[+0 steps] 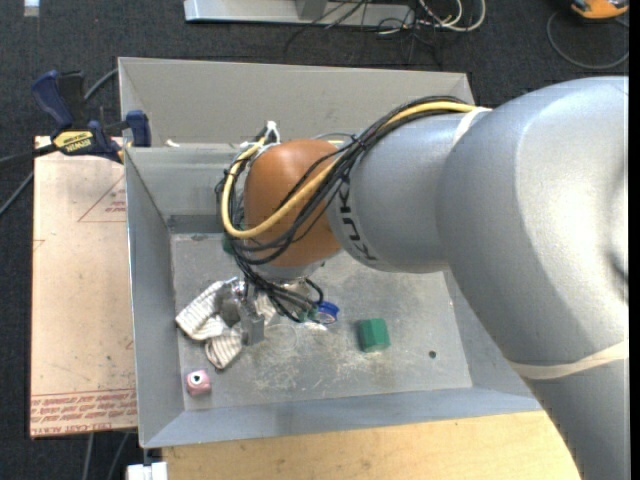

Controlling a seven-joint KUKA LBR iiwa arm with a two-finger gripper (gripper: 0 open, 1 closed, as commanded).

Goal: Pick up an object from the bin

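**Claw down on the crumpled cloth**

Nearest the front wall of the bin (pixel 300 413), a small pink cube (pixel 197 381) sits alone on the left. Just behind it is the crumpled white-and-grey cloth (pixel 203 316), and the claw (pixel 247 320) is right down on its right edge; spread or pinched, I cannot tell. To the right lie a green block (pixel 373 335) and a small blue piece (pixel 326 313). Farther back, the orange wrist cover (pixel 285 198) looms.

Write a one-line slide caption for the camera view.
Robot jaws over a crumpled white cloth, left in the grey bin; a green block and small pink piece lie apart.
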